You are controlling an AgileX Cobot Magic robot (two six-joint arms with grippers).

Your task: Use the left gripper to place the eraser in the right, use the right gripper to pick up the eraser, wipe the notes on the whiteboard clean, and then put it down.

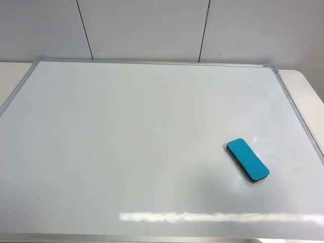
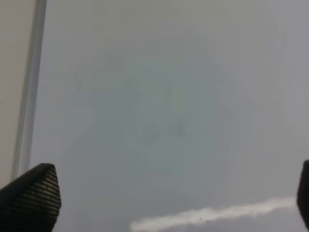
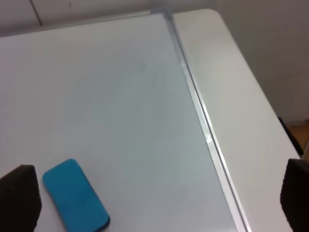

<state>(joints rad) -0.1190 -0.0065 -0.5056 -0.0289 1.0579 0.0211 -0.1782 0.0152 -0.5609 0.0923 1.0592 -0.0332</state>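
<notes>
The eraser has a teal-blue top and a dark base. It lies flat on the right part of the whiteboard, and no gripper touches it. No red notes show on the board. Neither arm shows in the exterior high view. In the right wrist view the right gripper is open and empty, with the eraser just beside one fingertip. In the left wrist view the left gripper is open and empty over bare whiteboard, near the board's silver frame.
The whiteboard's silver frame runs close to the eraser on the right, with a strip of cream table beyond it. A grey panelled wall stands behind the board. A glare streak lies near the front edge.
</notes>
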